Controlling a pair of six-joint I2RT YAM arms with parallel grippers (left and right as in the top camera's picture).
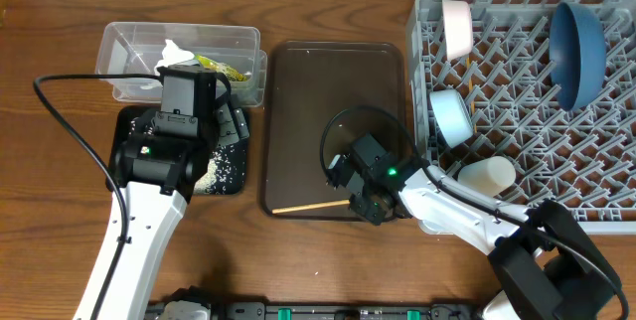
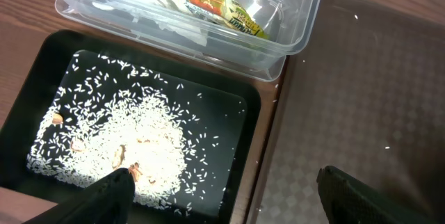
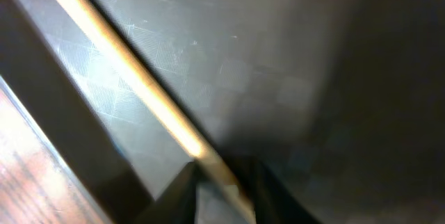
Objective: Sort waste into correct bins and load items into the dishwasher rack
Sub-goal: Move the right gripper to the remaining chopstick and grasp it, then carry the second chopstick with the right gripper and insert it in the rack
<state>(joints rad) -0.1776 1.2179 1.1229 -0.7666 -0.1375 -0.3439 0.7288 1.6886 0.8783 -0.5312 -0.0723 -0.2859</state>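
Observation:
My left gripper [image 2: 222, 193] is open and empty above the right edge of the black tray [image 2: 42, 64], which holds loose white rice [image 2: 139, 147]. The clear tub [image 1: 129, 42] behind it holds the crumpled napkin [image 1: 177, 54] and the yellow-green wrapper [image 2: 219, 5]. My right gripper [image 3: 222, 189] is low on the brown serving tray [image 1: 338, 91], its fingers closing round one end of a wooden chopstick [image 1: 310, 206]; the stick also shows in the right wrist view [image 3: 132, 71]. The grey rack [image 1: 596, 191] at right holds the dark blue plate [image 1: 578, 40], the light-blue bowl [image 1: 452, 116], a pale pink bowl [image 1: 457, 24] and the white cup [image 1: 487, 174].
The left arm's black cable [image 1: 70, 131] loops over the wooden table at left. The serving tray's raised rim [image 1: 264, 161] lies between the black tray and the chopstick.

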